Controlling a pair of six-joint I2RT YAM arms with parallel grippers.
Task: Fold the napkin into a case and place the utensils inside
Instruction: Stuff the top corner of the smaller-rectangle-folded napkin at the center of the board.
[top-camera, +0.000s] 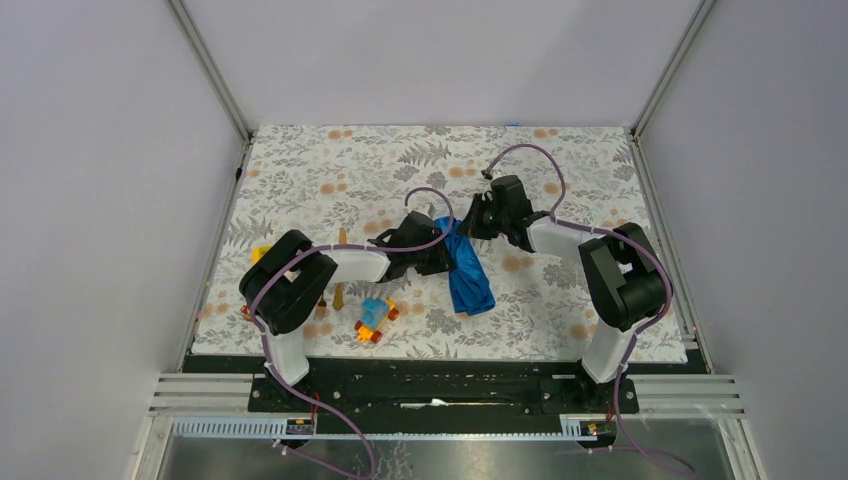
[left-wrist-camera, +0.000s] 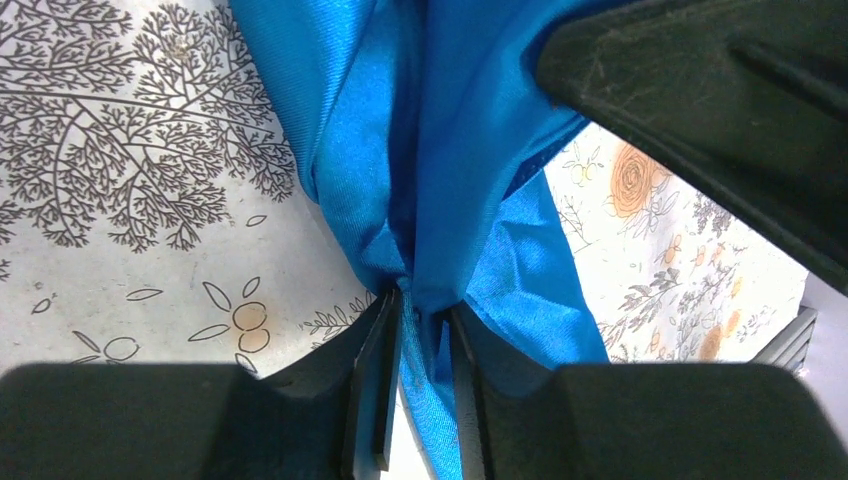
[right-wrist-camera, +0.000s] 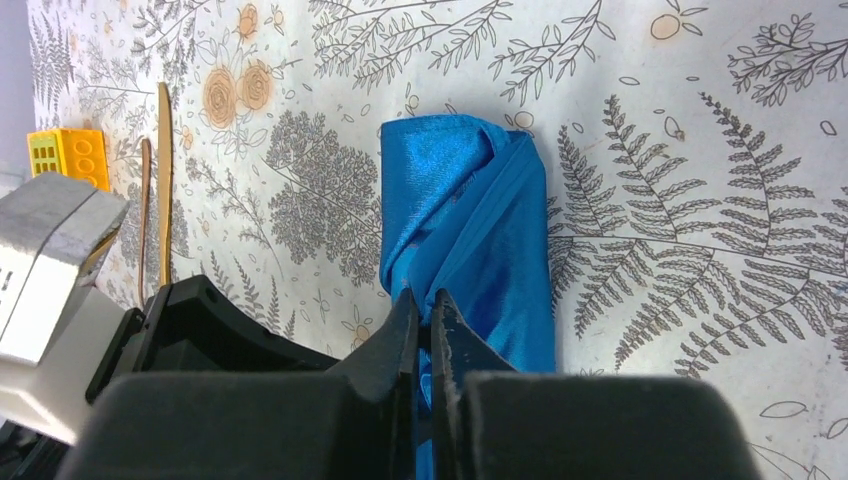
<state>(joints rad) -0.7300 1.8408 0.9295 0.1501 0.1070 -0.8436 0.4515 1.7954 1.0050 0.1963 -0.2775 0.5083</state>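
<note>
plainly, the left gripper (left-wrist-camera: 425, 390) opens around a bunched fold of the napkin (top-camera: 468, 268), and the right gripper (right-wrist-camera: 425, 345) nips the same twisted cloth close by, probably to pull it flat mid-table; the utensils (right-wrist-camera: 162, 170) lie well apart leftward, untouched.

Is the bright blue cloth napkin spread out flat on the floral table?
No, the bright blue cloth napkin is bunched into a narrow, crumpled strip.

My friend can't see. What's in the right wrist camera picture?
The right claw pinches one end of a bunched-up blue napkin on a flowery table. Two thin golden utensils and a yellow block sit near the picture's left edge.
</note>
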